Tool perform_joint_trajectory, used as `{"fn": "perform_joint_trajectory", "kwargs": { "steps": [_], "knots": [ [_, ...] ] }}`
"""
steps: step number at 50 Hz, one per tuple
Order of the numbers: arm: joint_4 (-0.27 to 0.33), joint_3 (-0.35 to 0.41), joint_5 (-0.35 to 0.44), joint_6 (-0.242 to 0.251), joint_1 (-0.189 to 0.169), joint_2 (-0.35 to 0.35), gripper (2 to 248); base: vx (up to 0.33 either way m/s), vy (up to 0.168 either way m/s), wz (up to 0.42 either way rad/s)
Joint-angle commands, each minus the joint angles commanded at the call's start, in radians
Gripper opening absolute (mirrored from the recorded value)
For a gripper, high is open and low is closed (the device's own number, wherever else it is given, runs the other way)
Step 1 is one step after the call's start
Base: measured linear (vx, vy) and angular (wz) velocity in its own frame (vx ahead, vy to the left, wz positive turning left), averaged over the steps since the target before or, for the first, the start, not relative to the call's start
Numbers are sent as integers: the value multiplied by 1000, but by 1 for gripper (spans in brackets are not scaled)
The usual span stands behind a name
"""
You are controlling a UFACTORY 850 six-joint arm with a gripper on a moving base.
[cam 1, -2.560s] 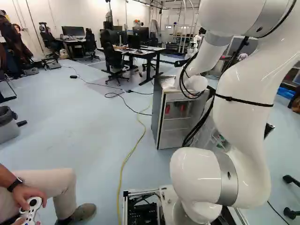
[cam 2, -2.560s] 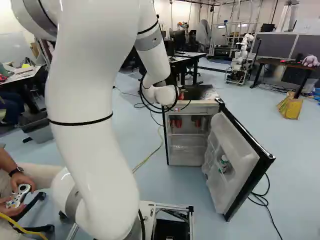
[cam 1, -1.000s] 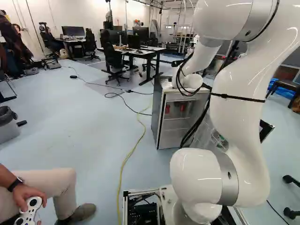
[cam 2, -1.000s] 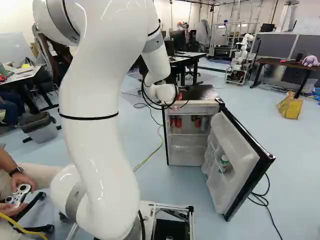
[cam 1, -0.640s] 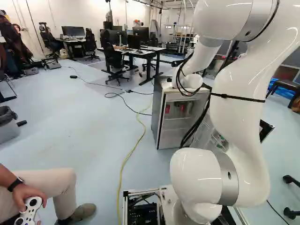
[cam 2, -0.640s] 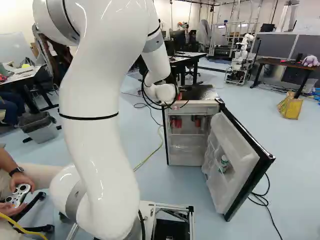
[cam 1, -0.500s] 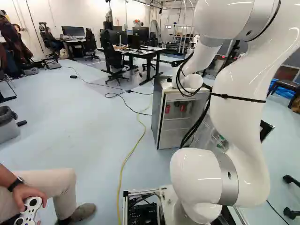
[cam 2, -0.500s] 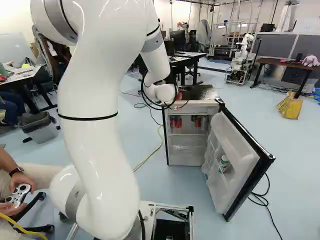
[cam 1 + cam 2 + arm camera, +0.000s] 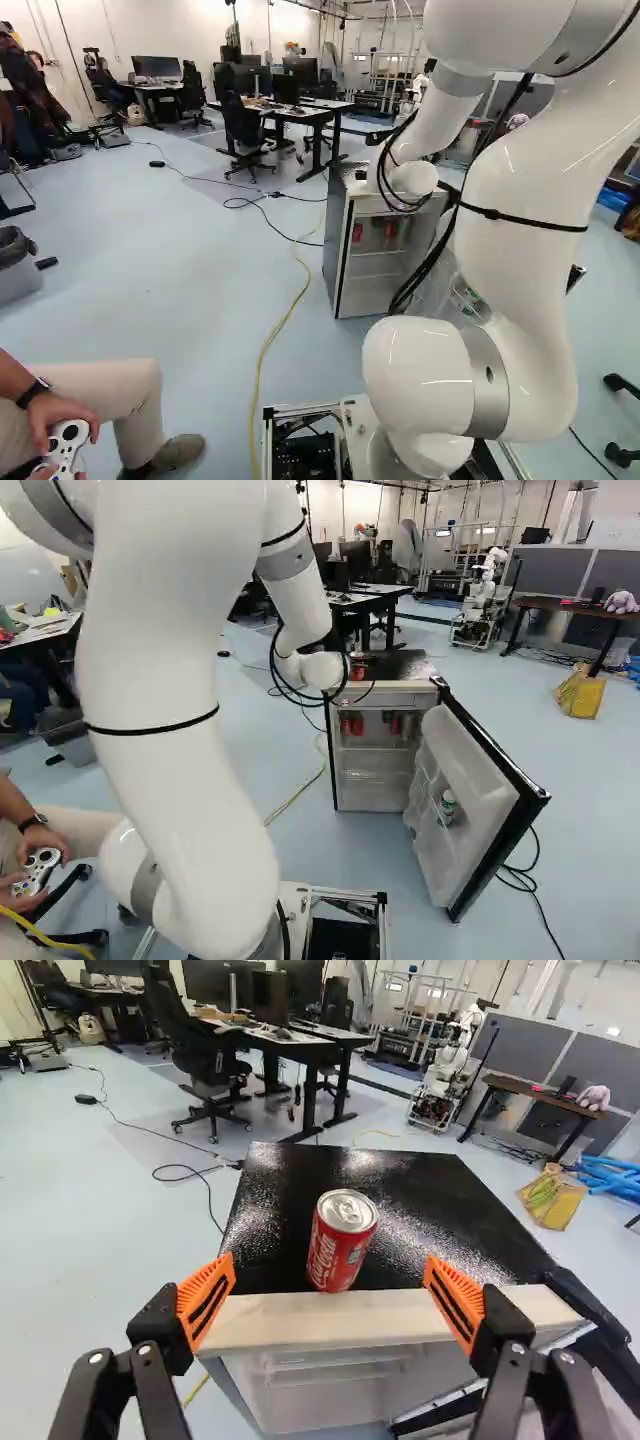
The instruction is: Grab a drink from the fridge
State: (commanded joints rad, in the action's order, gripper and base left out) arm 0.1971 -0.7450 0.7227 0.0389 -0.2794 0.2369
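In the wrist view a red drink can stands upright on the black fridge top, close to its light front edge. My gripper is open, one orange pad to each side of the can's line, with the can ahead of the fingertips and untouched. In the right base view the arm's wrist hides the gripper, and part of the can shows beside it. Several red cans stand on the upper shelf inside the fridge.
The fridge door stands wide open, with a bottle in its rack. Desks and office chairs stand beyond the fridge. Another robot is at the back. Cables cross the floor. A seated person holds a controller.
The arm has shifted: its elbow moved right in the left base view and left in the right base view, and its wrist drew slightly left in the latter. Base and fridge stayed still.
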Motion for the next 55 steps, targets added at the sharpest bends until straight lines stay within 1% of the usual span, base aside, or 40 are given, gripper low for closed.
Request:
{"fn": "perform_joint_trajectory", "kwargs": {
  "steps": [14, 23, 34, 45, 55],
  "knots": [
    [-1, 73, -4, 0, -16, -83, 247, 0, 0, 0],
    [-13, 111, -46, 0, -37, -137, 247, 0, 0, 0],
    [-41, 146, -128, 0, -70, -196, 247, 0, 0, 0],
    [-81, 170, -242, 0, -110, -247, 247, 0, 0, 0],
    [-107, 173, -344, 0, -145, -274, 247, 0, 0, 0]
  ]
}}
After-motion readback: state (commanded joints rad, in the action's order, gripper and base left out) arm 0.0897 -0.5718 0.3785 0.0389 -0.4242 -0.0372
